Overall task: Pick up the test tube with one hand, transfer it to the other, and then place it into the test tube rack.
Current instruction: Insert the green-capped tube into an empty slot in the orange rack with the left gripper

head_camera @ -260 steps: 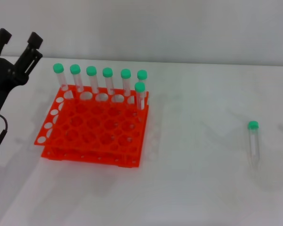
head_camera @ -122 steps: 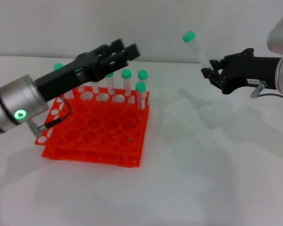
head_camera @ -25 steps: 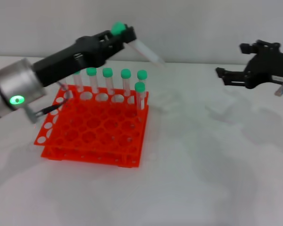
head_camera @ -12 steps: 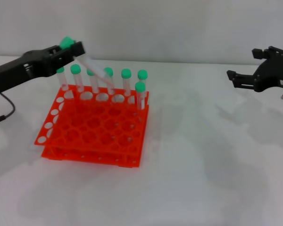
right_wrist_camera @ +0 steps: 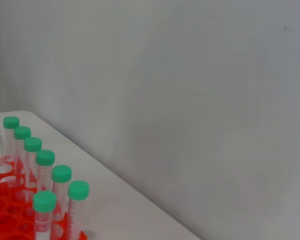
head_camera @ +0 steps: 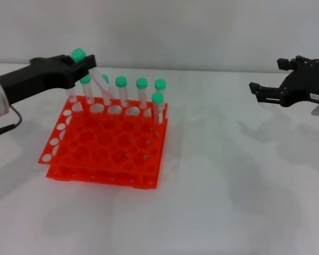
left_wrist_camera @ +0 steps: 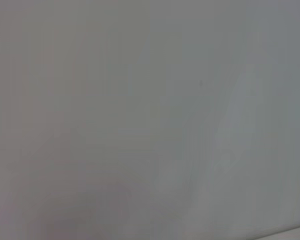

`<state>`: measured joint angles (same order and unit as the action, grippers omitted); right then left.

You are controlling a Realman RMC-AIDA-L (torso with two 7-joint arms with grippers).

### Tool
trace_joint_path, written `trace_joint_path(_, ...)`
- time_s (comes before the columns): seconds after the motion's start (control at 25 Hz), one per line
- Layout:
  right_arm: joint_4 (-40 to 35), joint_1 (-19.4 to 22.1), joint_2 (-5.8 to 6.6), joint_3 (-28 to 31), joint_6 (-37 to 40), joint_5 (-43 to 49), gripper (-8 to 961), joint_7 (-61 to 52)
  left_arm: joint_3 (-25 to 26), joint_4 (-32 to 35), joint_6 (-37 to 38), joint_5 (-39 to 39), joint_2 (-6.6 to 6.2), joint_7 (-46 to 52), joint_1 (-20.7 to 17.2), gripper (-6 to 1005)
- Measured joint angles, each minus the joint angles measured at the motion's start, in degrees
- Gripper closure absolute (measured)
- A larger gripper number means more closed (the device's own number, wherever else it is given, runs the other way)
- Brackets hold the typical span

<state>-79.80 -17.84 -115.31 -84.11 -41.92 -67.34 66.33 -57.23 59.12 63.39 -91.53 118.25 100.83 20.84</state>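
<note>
My left gripper (head_camera: 84, 64), on the silver arm, is shut on the test tube (head_camera: 99, 82) just below its green cap (head_camera: 78, 54). The tube is tilted, with its tip down over the back row of the orange-red test tube rack (head_camera: 103, 154), among several identical green-capped tubes (head_camera: 142, 91) standing there. My right gripper (head_camera: 269, 75) is open and empty, held above the table at the far right. The right wrist view shows the rack (right_wrist_camera: 0, 202) and its standing tubes (right_wrist_camera: 61, 175). The left wrist view shows only a grey wall.
The rack stands on a white table (head_camera: 223, 180) at the left of centre. Most of its holes in front of the back row hold nothing. A grey wall (head_camera: 202, 32) runs behind the table.
My left gripper has shifted slightly right and tipped the tube steeper, its tip now lower among the back-row tubes. My right gripper has moved slightly left.
</note>
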Motion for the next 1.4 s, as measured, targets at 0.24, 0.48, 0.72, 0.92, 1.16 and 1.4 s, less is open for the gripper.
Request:
trace_joint_path(0.24, 0.24, -0.07, 0.0, -0.53, 0.14, -0.12, 105, -0.2, -0.14, -3.04, -2.04, -3.62, 0.45, 0.52, 3.81, 672)
trace_joint_path(0.48, 0.6, -0.73, -0.01, -0.55, 0.33, -0.12, 105, -0.44, -0.71, -7.01, -2.74, -5.4, 0.36, 1.17, 7.09, 665)
trace_joint_path(0.72, 1.14, -1.32, 0.0, -0.43, 0.35, -0.02, 106, -0.47, -0.68, -8.87, -2.97, -7.38, 0.45, 2.31, 8.53, 658)
trace_joint_path(0.92, 1.59, -1.64, -0.01, -0.3, 0.35, -0.05, 107, -0.51, -0.68, -9.18, -3.44, -9.27, 0.51, 3.34, 9.07, 652)
trace_joint_path(1.16, 1.85, -2.2, 0.0, -0.27, 0.35, 0.11, 108, -0.51, -1.35, -9.67, -4.31, -9.81, 0.54, 3.7, 9.31, 644)
trace_joint_path(1.4, 2.64, -3.04, -0.06, -0.47, 0.85, 0.22, 108, -0.51, -2.13, -11.37, -5.38, -9.88, 0.51, 3.5, 10.26, 637)
